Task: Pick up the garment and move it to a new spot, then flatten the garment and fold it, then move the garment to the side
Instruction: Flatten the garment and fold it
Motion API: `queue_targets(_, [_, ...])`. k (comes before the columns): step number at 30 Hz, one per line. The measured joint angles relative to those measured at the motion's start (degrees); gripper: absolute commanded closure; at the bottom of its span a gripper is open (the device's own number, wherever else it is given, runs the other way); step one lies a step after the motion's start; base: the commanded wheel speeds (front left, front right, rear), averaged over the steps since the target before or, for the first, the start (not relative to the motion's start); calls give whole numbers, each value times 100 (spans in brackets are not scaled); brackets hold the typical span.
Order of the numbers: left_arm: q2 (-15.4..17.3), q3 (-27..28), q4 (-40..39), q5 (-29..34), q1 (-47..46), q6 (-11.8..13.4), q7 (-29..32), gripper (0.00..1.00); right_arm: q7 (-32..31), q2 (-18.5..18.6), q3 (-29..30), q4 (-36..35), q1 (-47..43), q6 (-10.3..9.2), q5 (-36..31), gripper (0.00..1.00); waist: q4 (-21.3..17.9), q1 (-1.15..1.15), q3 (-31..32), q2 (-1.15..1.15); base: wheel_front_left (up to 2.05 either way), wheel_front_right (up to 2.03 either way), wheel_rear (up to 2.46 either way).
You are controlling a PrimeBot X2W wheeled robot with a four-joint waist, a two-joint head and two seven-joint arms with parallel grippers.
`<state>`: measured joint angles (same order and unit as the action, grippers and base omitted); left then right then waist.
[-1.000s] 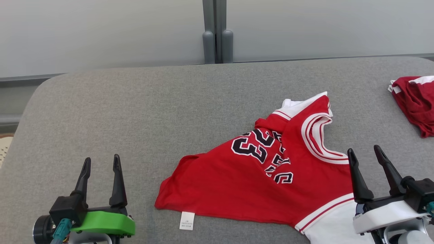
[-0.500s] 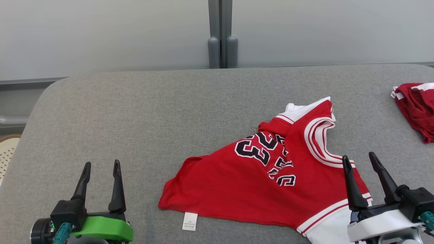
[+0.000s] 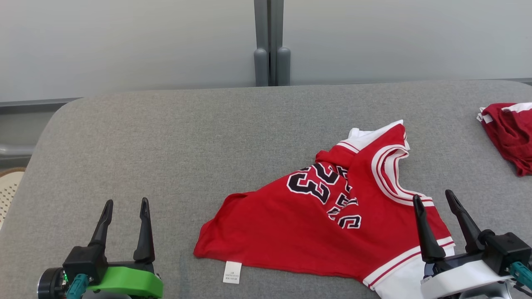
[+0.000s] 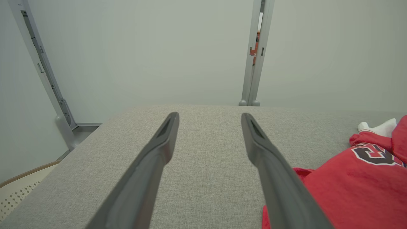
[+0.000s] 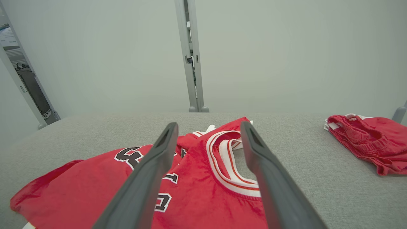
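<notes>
The garment (image 3: 307, 224) is a red jersey with white trim and black "23" lettering, lying crumpled on the grey padded table (image 3: 174, 137), right of centre. Its white-trimmed neck opening (image 5: 229, 162) shows in the right wrist view. My right gripper (image 3: 432, 198) is open at the lower right, its fingers over the jersey's near right part by the collar, nothing between them. My left gripper (image 3: 124, 204) stands open at the lower left over bare table, well left of the jersey; the jersey's edge (image 4: 349, 190) lies to its right in the left wrist view.
A second, darker red garment (image 3: 509, 131) lies bunched at the table's far right edge, also seen as a red heap (image 5: 365, 140) in the right wrist view. A grey post (image 3: 270, 50) stands behind the table against a pale wall. The table's left corner is rounded.
The head camera has tilted, shifting the whole picture down slightly. My right gripper has crept left and slightly back over the jersey's collar side. The left gripper and the jersey have stayed put.
</notes>
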<state>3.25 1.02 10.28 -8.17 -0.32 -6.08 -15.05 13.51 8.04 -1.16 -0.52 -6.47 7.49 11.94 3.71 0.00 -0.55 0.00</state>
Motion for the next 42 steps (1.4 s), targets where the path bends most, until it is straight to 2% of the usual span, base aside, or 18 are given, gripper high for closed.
queue_targets(31, [-7, 66, 63, 52, 35, -54, 0, 0, -12, 19, 47, 116, -24, 0, -14, 0, -17, 0, 47, 0, 0, 0, 0])
queue_targets(35, [-10, -85, 270, 53, 34, -71, 0, 0, -64, 19, 223, 369, -24, 0, -57, 0, -31, 0, 9, 0, 0, 0, 0])
queue_targets(42, [-25, -689, 1045, 81, -117, -107, 1, 0, -124, -32, 486, 1141, -21, 0, -166, 0, -79, 0, -152, 0, 0, 0, 0])
